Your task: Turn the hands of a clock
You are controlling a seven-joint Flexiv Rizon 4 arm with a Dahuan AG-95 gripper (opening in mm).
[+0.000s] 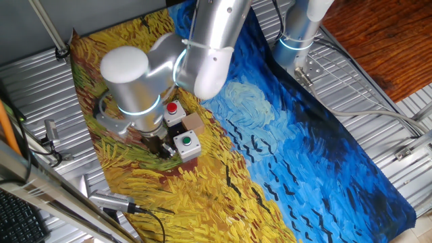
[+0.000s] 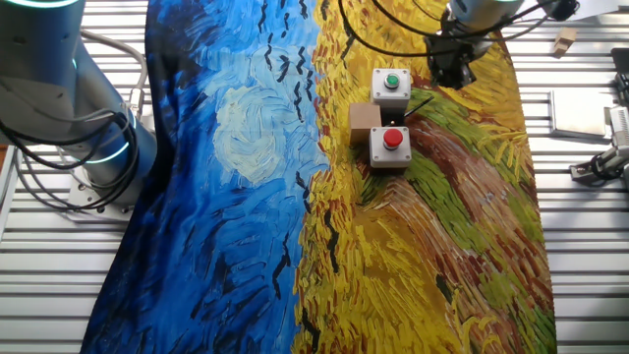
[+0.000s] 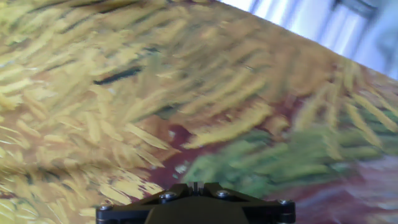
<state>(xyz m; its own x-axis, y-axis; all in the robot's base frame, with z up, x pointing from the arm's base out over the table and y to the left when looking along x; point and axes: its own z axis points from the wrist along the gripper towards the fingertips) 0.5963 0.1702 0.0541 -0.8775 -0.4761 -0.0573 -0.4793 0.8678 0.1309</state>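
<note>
A black clock movement with a black hand shows between the two button boxes. My gripper hangs low over the yellow part of the painted cloth, just left of a grey box with a green button. In the other fixed view the gripper is to the right of that green-button box, apart from it. In the hand view the gripper has its jaws closed together with nothing between them, and only blurred yellow and green cloth lies below.
A grey box with a red button and a small brown block stand beside the green-button box. The cloth covers a slatted metal table. A black clamp-like tool lies off the cloth.
</note>
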